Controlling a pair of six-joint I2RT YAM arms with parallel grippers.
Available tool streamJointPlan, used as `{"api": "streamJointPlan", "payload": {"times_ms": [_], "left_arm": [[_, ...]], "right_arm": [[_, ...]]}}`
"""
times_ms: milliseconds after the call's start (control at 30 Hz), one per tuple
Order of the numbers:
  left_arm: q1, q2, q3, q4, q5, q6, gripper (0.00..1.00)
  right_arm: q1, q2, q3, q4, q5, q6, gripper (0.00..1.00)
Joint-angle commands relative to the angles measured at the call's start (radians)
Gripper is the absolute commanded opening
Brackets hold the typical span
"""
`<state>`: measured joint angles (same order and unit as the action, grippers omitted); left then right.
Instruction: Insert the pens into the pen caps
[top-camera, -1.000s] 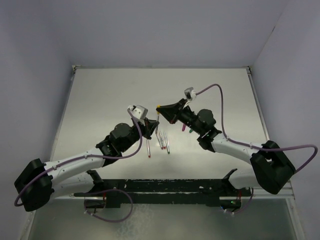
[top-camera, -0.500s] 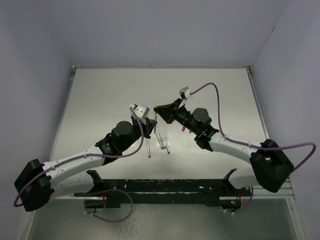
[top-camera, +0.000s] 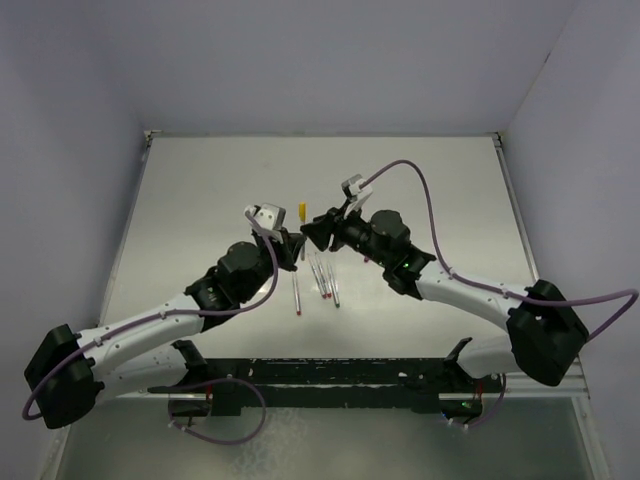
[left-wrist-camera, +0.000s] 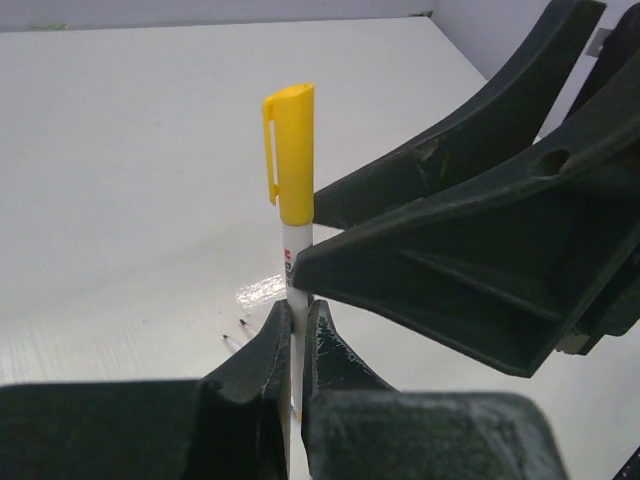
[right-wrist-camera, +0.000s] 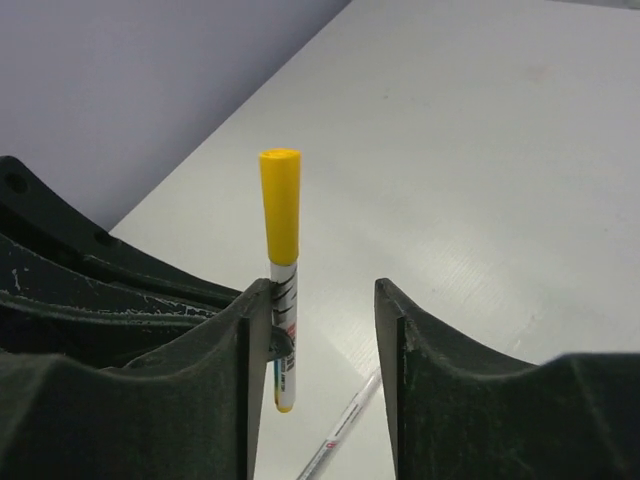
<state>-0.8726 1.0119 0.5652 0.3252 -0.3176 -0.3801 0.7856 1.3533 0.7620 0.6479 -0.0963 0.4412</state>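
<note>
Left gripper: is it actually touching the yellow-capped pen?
Touching. The left wrist view shows the left gripper closed on the pen: both fingers press against the white barrel below the yellow cap, with no gap.

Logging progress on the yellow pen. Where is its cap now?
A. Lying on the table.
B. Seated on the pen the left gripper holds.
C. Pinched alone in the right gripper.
B: the yellow cap sits atop the pen clamped in the left gripper, while the right gripper is open.
</note>
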Motion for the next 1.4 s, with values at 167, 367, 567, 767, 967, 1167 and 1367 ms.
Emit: {"api": "streamJointPlan", "payload": {"times_ms": [167,367,567,767,967,1167,1367], "left_arm": [[0.007,0.013,-0.010,-0.144,-0.196,-0.070,0.00],[0.117,0.124,0.051,-0.294,-0.180,-0.155,0.00],[0.263,0.258,0.131,-0.377,-0.053,-0.175,0.00],[0.288,0.411,0.264,-0.495,-0.049,-0.184,0.00],[0.339,0.516,0.334,-0.525,-0.032,-0.184,0.00],[0.371,0.615,0.394,-0.540,-0.035,-0.167,0.00],[0.393,0.713,0.434,-0.545,-0.039,-0.157,0.00]], "right_arm": [[-0.001,-0.145,0.007,-0.053,0.234,-0.092,0.58],[-0.002,-0.217,-0.042,-0.079,0.346,-0.124,0.60],[-0.003,-0.238,-0.043,-0.205,0.516,-0.089,0.65],[-0.042,-0.231,-0.052,-0.287,0.597,-0.027,0.74],[-0.104,-0.251,-0.099,-0.297,0.566,0.031,0.72],[-0.144,-0.280,-0.138,-0.302,0.560,0.058,0.69],[-0.152,-0.302,-0.159,-0.302,0.569,0.054,0.69]]}}
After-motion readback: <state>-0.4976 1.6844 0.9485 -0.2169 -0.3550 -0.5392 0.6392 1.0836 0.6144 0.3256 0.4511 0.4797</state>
